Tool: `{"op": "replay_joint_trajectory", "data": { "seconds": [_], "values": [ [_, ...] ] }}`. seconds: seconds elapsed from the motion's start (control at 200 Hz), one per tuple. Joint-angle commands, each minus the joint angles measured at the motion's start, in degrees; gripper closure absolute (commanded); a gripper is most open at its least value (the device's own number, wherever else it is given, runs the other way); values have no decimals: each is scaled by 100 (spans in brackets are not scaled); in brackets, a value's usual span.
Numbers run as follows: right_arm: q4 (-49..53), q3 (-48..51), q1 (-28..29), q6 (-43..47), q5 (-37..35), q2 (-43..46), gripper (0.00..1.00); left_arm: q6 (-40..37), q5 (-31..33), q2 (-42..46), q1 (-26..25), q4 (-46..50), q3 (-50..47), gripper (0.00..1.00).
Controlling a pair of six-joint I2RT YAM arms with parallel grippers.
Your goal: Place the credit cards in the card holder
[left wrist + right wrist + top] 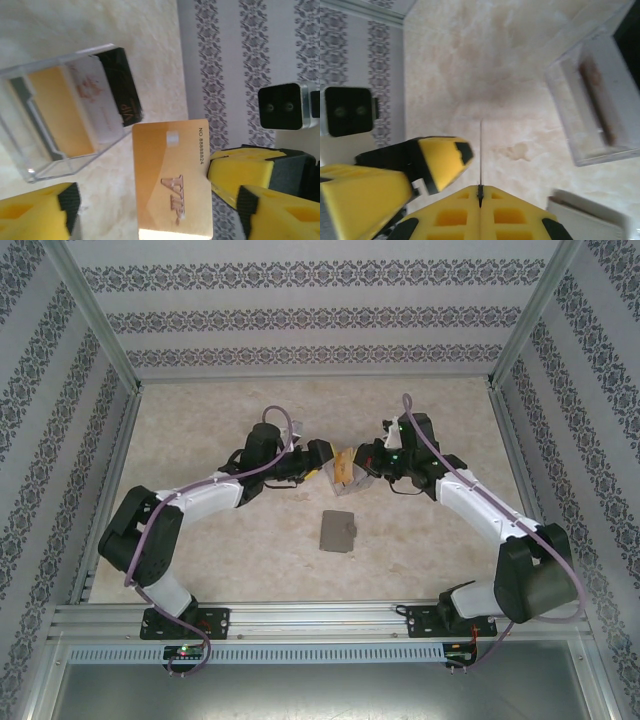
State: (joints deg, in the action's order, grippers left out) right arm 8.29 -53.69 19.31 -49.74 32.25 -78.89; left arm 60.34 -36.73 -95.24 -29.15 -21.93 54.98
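Note:
A gold credit card (pixel 170 180) marked VIP hangs in the air between the two arms, also visible from above (pixel 343 465). My right gripper (pixel 480 194) is shut on one edge of it, and the card shows there as a thin edge-on line (pixel 481 150). My left gripper (pixel 156 196) is open, with its yellow fingers (pixel 35 212) standing on either side of the card and a gap to each. The right gripper's fingertips (pixel 240 167) pinch the card's right edge. The card holder (pixel 338 531) lies flat, grey and closed on the table, nearer than both grippers (pixel 322 458).
A small clear plastic box (pixel 65 120) lies on the table under the card, with gold, white and black cards inside; it also shows in the right wrist view (pixel 600 105). The grey card holder (pixel 590 215) lies near it. Patterned walls (pixel 300 315) enclose the table.

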Motion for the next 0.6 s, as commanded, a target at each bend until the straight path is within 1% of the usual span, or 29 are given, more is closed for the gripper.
{"op": "replay_joint_trajectory", "data": {
  "seconds": [0.0, 0.085, 0.15, 0.215, 0.285, 0.455, 0.49, 0.5, 0.545, 0.595],
  "values": [
    [-697, 169, -56, -509, 546, 182, 100, 316, -484, -113, 5, -601, 213, 22],
    [-825, 234, -77, -626, 641, 183, 100, 293, -511, -171, 3, -356, 349, 25],
    [-932, 288, -93, -694, 660, 181, 100, 381, -641, -214, 3, -490, 382, 34],
    [-952, 315, -107, -730, 630, 174, 100, 490, -689, -182, 5, -693, 332, 39],
    [-969, 329, -133, -743, 625, 164, 100, 469, -733, -138, 5, -712, 311, 52],
    [-1042, 410, -207, -838, 645, 137, 98, 490, -703, -65, 3, -716, 245, 91],
    [-1117, 435, -215, -862, 695, 143, 95, 505, -690, -70, 5, -717, 240, 98],
    [-1150, 442, -214, -873, 713, 145, 93, 514, -694, -68, 5, -725, 234, 100],
    [-1270, 493, -223, -912, 768, 187, 85, 556, -697, -74, 5, -776, 232, 100],
    [-1409, 566, -232, -965, 783, 260, 79, 661, -720, -82, 5, -910, 212, 100]
  ]
}}
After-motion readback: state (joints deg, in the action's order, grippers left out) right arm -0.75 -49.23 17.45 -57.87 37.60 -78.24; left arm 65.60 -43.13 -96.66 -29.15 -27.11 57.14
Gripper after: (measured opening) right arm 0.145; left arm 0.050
